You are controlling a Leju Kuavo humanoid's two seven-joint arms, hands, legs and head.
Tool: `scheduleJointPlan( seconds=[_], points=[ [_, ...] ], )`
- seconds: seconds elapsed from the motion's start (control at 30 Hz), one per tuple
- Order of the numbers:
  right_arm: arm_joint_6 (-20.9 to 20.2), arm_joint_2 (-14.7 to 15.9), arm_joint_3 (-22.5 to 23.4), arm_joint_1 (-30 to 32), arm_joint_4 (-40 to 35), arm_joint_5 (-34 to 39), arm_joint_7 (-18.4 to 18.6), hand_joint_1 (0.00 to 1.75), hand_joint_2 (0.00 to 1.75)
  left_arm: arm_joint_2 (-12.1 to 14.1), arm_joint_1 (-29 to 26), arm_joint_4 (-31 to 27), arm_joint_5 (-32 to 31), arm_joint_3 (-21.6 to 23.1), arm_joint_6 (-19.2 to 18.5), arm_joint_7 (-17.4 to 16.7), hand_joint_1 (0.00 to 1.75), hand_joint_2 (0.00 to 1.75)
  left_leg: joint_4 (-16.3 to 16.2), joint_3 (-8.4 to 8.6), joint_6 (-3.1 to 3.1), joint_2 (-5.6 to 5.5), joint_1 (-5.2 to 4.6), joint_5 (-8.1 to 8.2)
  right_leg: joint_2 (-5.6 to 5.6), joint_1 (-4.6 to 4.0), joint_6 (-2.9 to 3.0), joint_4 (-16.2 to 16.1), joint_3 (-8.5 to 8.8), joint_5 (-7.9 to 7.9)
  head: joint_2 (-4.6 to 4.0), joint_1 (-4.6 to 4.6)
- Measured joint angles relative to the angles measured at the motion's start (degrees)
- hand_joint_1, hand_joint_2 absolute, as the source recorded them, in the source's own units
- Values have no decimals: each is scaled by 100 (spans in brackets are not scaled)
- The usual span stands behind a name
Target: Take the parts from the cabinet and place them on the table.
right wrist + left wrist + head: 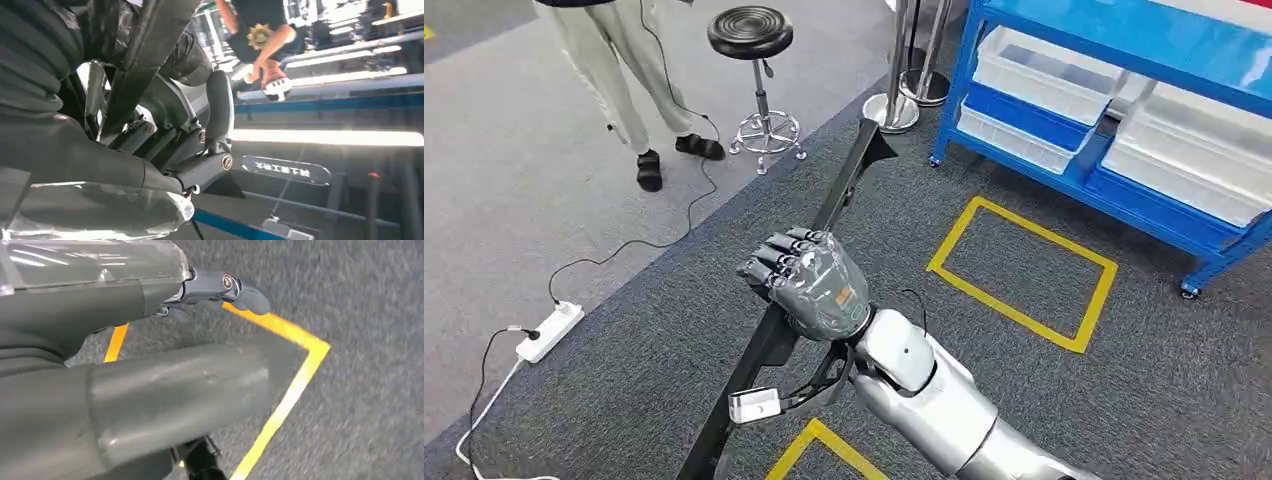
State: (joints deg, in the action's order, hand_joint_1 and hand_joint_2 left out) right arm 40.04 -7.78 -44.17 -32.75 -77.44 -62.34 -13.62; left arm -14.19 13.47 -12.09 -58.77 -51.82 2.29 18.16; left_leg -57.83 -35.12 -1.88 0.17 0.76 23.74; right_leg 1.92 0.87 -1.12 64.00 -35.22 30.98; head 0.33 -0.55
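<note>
Black bar (824,230) (lower end) cut off.

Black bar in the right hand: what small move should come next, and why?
Probably keep carrying it toward the table: the right hand already grips the black bar mid-length, above carpet, with the blue cabinet off to the side and nowhere to set it down.

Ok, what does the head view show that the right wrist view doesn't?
Head view alone: the blue cabinet with white bins, a black stool, yellow floor tape, a white power strip and a person's legs.

Right wrist view alone: a person's upper body seen upside down.

Both: the right hand gripping the long black part.
</note>
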Motion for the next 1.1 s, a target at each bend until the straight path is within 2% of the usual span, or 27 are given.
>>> scheduleJointPlan(
  seconds=[0.07,0.1,0.13,0.2,0.23,0.27,0.3,0.33,0.4,0.43,0.47,0.5,0.53,0.57,0.6,0.63,0.67,0.7,0.73,0.77,0.8,0.83,0.93,0.97,1.0,1.03,1.1],
  points=[
    [0,33,0,26,2,-4,0,175,175,0,12,0,2,0,0,0,0,0,-5,-12,-25,-129,-12,-2,-152,-5,-12,900,-446,385,0,0],
    [0,53,0,37,2,-26,11,175,175,2,8,0,4,0,4,2,0,0,-14,-17,-27,-207,-18,-2,-165,-4,-14,1167,-598,434,0,-2],
    [0,66,0,46,0,-50,22,175,175,4,5,0,4,0,7,2,0,0,-28,-23,-25,-287,-18,-1,-166,-4,-9,1199,-643,354,0,-2],
    [0,77,0,47,-9,-61,24,175,175,7,9,0,9,0,7,2,0,0,-58,-23,-14,-455,-18,7,-203,-2,25,553,-368,-120,0,0],
    [0,77,0,46,-32,-61,24,175,175,7,18,0,22,0,7,4,0,0,-75,-23,-5,-536,-18,12,-311,-1,52,39,-134,-394,0,0],
    [0,79,0,45,-52,-61,22,175,175,7,21,0,26,0,7,4,0,0,-84,-31,8,-596,-10,17,-531,2,91,-334,15,-477,0,0],
    [0,79,0,47,-59,-63,17,175,175,4,30,0,41,0,7,4,0,0,-105,-74,55,-641,-35,19,-725,27,109,-425,59,-417,0,-2],
    [0,85,0,46,-72,-74,15,175,175,9,38,0,56,0,4,6,0,0,-102,-100,88,-687,-10,2,-644,19,95,-426,49,-431,0,5],
    [0,85,0,80,-118,-92,-15,175,175,22,-13,0,59,0,-7,24,0,0,-64,-113,181,-806,24,-25,-561,-24,129,-431,51,-434,0,2],
    [0,72,0,91,-164,-98,-30,175,175,43,-34,0,63,-2,-7,37,0,0,-53,-130,221,-852,-2,-29,-492,43,171,-487,89,-462,0,2],
    [-2,68,0,92,-184,-96,-35,175,175,59,-64,0,63,-2,-9,48,0,0,-135,-146,225,-567,-3,10,-398,46,203,-533,126,-482,0,2],
    [0,57,0,104,-216,-79,-46,175,175,61,-60,0,63,-2,-11,57,0,0,-348,-246,249,-249,-19,154,-343,41,236,-557,156,-476,0,-35],
    [0,59,0,112,-238,-74,-63,175,175,66,-41,0,63,-2,-11,70,0,0,-700,-425,275,-125,-7,349,-253,26,256,-556,164,-469,0,-28],
    [0,64,0,141,-256,-66,-98,175,175,74,-22,0,63,-2,-11,81,0,0,-1208,-680,293,-72,4,579,-158,19,266,-549,168,-455,0,-32],
    [0,66,0,179,-260,-55,-131,175,175,79,-20,0,63,-2,-9,85,0,0,-1623,-893,312,-54,12,723,-61,19,274,-543,168,-441,0,-30],
    [0,64,0,220,-275,-50,-157,175,175,90,-23,0,63,-2,-9,85,0,0,-1808,-991,325,-52,20,733,14,19,268,-539,169,-428,0,-33],
    [0,64,0,259,-295,-44,-179,175,175,98,-28,0,61,-2,-9,85,0,0,-1724,-952,332,-49,30,624,83,19,258,-535,177,-414,0,-33],
    [0,64,2,281,-317,-42,-210,175,175,124,-28,0,59,-2,-9,83,0,0,-1384,-774,333,-35,36,410,158,20,246,-527,191,-395,0,-33],
    [0,61,4,289,-332,-42,-243,175,175,142,-22,0,57,0,-11,83,0,0,-869,-487,324,28,37,159,226,23,228,-520,212,-372,0,-33],
    [0,61,4,291,-356,-39,-254,175,175,151,-14,0,54,0,-11,83,0,0,-364,-199,310,206,33,-45,280,23,200,-505,237,-344,0,-33],
    [0,61,13,294,-376,-33,-262,175,175,151,2,0,46,4,-13,83,0,0,-145,-95,287,489,-39,57,320,-19,162,-496,246,-320,0,-33],
    [0,61,35,296,-391,-17,-291,175,175,153,15,0,26,13,-17,87,0,0,-118,-98,197,392,-41,20,364,-52,132,-479,237,-303,0,-19],
    [0,44,59,312,-413,37,-387,175,175,175,-8,0,0,31,-24,92,0,0,-126,-133,109,204,-52,31,515,-61,69,-516,291,-289,0,-22],
    [0,33,66,311,-424,35,-398,175,175,186,-10,0,-2,33,-20,92,0,0,-91,-100,58,142,-10,6,434,-22,9,-489,286,-244,0,-22],
    [0,26,74,316,-443,35,-411,175,175,186,-3,0,0,37,-20,94,0,0,-90,-100,35,80,-13,4,152,-9,-5,-358,256,-140,0,-20],
    [2,26,92,317,-466,35,-415,175,175,190,20,0,0,39,-24,101,0,0,-90,-104,-6,31,-14,1,-15,0,-2,-55,114,52,0,-20],
    [2,33,155,356,-463,37,-417,175,175,197,45,0,0,44,-35,105,0,0,-91,-110,-42,-123,-29,-3,-141,-17,6,880,-368,463,0,-20]
  ],
)
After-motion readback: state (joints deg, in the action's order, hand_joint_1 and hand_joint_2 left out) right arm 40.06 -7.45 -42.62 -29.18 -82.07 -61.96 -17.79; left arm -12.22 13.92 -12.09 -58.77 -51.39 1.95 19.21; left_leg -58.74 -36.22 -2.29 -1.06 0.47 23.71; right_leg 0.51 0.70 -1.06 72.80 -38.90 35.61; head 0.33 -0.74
